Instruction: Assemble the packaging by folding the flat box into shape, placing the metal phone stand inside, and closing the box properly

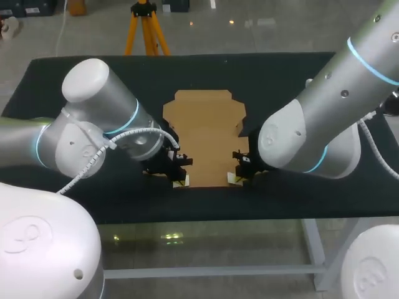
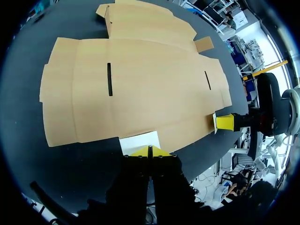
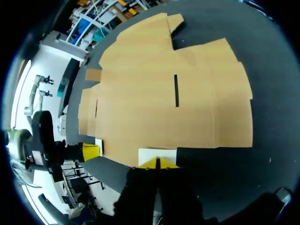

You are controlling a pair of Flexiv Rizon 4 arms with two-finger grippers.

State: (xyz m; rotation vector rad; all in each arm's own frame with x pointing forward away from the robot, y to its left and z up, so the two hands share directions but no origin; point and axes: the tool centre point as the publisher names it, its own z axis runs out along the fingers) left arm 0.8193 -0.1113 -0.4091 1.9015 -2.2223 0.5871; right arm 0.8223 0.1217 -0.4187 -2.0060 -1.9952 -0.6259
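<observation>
Both low beside flat box (image 1: 206, 131): left arm (image 1: 93, 134), right arm (image 1: 312, 134).

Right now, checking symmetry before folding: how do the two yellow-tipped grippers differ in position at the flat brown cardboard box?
The left gripper sits leftward on the near edge of the cardboard box, the right gripper rightward. The left arm enters from the left, the right arm opposite. Both are shut, tips at a white patch.

You will find no words, numbers or signs here that can be read. The flat brown cardboard box (image 1: 206, 134) looks plain. The small white patch (image 2: 139, 142) just ahead of the left gripper (image 2: 150, 151) is plain too.
</observation>
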